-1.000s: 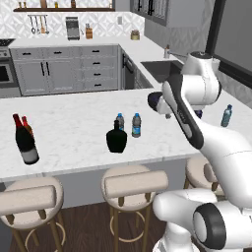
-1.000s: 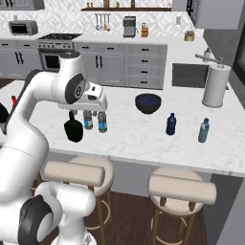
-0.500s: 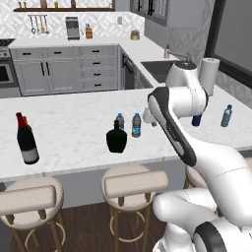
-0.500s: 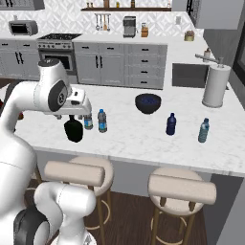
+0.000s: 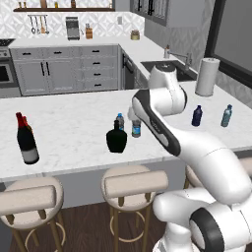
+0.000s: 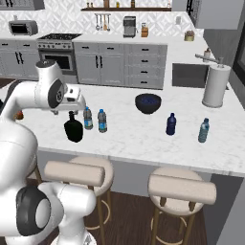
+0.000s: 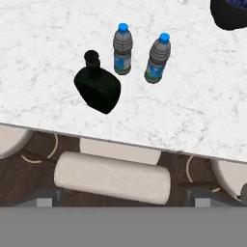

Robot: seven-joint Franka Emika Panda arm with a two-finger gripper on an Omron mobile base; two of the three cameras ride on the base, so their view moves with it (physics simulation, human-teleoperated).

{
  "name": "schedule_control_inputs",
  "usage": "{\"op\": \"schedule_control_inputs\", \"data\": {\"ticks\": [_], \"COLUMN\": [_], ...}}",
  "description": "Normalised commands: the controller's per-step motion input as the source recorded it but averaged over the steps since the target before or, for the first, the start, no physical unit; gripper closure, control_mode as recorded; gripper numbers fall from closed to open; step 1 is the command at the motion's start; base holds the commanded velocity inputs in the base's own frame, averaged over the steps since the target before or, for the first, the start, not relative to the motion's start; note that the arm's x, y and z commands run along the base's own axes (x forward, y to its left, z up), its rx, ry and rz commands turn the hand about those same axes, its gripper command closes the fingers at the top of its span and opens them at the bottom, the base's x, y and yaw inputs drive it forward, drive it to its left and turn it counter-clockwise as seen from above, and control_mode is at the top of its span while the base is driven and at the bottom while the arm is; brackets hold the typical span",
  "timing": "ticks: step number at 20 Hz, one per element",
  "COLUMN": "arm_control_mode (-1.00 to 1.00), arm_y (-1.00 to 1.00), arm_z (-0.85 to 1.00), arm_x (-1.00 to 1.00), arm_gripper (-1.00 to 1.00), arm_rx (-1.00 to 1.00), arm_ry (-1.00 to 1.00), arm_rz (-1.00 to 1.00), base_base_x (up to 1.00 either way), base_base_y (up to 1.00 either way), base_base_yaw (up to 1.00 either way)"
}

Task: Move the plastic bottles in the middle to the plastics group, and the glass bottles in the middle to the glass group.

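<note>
The white arm (image 5: 162,123) bends high over the counter (image 7: 58,38), looking straight down. Its pincer is hard to make out (no saying if it is open).

At 12 o'clock in the hand view stand two water bottles (image 7: 122,49), close together. The black bottle (image 7: 98,87) sits at 10 o'clock. The dark bowl (image 7: 230,12) at 1 o'clock is cut off.
</note>
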Motion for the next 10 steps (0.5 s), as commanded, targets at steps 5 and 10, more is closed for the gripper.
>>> {"op": "schedule_control_inputs", "data": {"ticks": [5,10], "arm_control_mode": [-1.0,-1.0], "arm_y": [0.21,0.33], "arm_z": [-0.31,-0.34], "arm_x": [0.63,0.43], "arm_gripper": [-1.0,-1.0], "arm_rx": [0.01,0.1], "arm_ry": [-0.04,-0.06], "arm_rz": [0.04,0.03], "base_base_x": [0.0,0.0], "base_base_y": [0.0,0.0], "base_base_yaw": [0.0,0.0]}}
